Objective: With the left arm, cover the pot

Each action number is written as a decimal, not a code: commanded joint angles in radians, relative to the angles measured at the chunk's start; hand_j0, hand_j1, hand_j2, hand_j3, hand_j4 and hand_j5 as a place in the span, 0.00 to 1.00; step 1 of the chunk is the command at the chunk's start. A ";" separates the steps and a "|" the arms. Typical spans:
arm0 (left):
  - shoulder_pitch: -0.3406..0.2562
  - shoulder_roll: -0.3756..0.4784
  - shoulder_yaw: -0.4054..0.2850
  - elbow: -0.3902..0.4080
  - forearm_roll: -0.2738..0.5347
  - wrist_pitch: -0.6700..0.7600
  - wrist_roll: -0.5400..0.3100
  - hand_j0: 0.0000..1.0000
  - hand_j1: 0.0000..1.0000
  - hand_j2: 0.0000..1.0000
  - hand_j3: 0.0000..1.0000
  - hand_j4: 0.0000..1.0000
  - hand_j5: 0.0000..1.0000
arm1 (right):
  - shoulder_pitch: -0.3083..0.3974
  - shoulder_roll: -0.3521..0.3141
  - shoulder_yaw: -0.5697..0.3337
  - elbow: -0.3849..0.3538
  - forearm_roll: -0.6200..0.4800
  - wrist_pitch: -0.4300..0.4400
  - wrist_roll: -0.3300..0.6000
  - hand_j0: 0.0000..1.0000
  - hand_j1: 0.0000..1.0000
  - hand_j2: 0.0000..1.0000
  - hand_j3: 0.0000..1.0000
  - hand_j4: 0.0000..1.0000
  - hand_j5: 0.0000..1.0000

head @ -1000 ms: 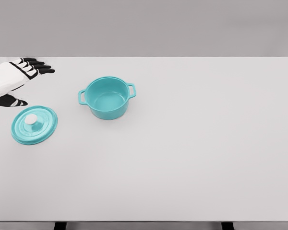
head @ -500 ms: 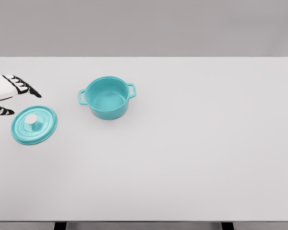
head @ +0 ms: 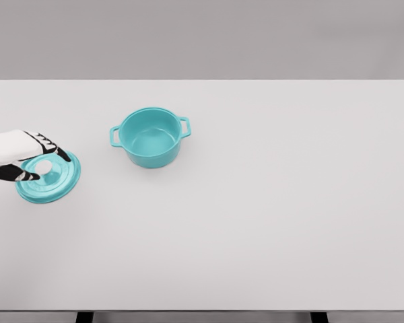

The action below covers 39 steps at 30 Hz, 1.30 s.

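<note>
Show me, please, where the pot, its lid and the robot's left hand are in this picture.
pot (head: 150,142): head view, on its inner floor.
lid (head: 54,185): head view, on its teal top, below the white knob.
left hand (head: 17,153): head view, on the white back of the hand.

White robot hand (head: 23,158) (left), black fingers (head: 60,154)

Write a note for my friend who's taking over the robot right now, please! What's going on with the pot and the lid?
Left hand: over the lid's left edge, fingers around the white knob, grip not yet sure.
Right hand: not in view.
Lid: flat on the table, left of the pot.
Pot: open, empty, upright.
Done: reach to the lid.
Left: grasp the knob, lift, carry right, set the lid on the pot.
</note>
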 commanded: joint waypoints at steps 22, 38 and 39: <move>-0.034 -0.099 0.001 0.166 -0.069 0.003 0.000 0.73 0.73 0.73 0.73 0.73 0.73 | 0.000 0.000 0.000 0.000 -0.001 0.000 0.000 1.00 1.00 1.00 1.00 1.00 1.00; -0.034 -0.099 0.001 0.192 -0.072 0.003 0.000 0.56 0.56 0.56 0.56 0.56 0.56 | 0.000 0.000 0.000 -0.001 0.000 0.000 0.000 1.00 1.00 1.00 1.00 1.00 1.00; -0.034 -0.099 0.000 0.192 -0.073 0.003 0.000 0.56 0.56 0.56 0.56 0.56 0.56 | 0.000 0.000 0.000 0.000 0.000 0.000 0.000 1.00 1.00 1.00 1.00 1.00 1.00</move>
